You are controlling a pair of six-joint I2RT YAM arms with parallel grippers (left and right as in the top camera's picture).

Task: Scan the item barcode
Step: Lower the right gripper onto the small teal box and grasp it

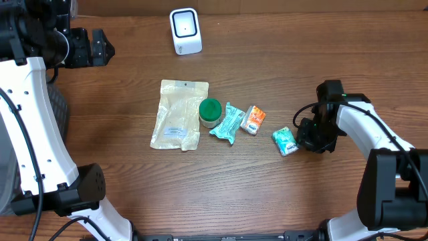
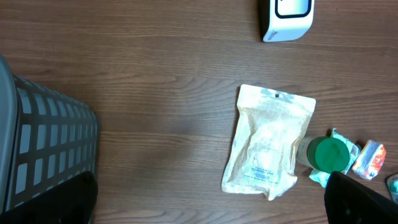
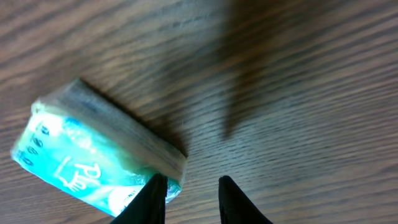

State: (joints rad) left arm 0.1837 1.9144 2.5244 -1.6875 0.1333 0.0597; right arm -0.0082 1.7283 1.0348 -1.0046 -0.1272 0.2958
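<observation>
The white barcode scanner [image 1: 185, 30] [image 2: 286, 18] stands at the far edge of the table. A teal tissue pack [image 1: 285, 140] [image 3: 93, 158] lies flat on the wood to the right of the other items. My right gripper [image 1: 304, 139] [image 3: 191, 186] is low at the pack's right end. Its jaws stand narrowly open with bare wood between them. The left finger [image 3: 152, 199] touches the pack's corner, and the pack lies outside the gap. My left gripper [image 1: 100, 48] [image 2: 208, 190] hangs wide open at the far left, holding nothing.
A beige pouch [image 1: 179, 114] [image 2: 267, 146], a green-lidded jar [image 1: 210, 111] [image 2: 328, 154], a teal wrapper [image 1: 228, 123] and an orange packet [image 1: 253, 120] [image 2: 370, 159] lie in a row mid-table. A grey mesh basket [image 2: 43, 143] stands at the left edge.
</observation>
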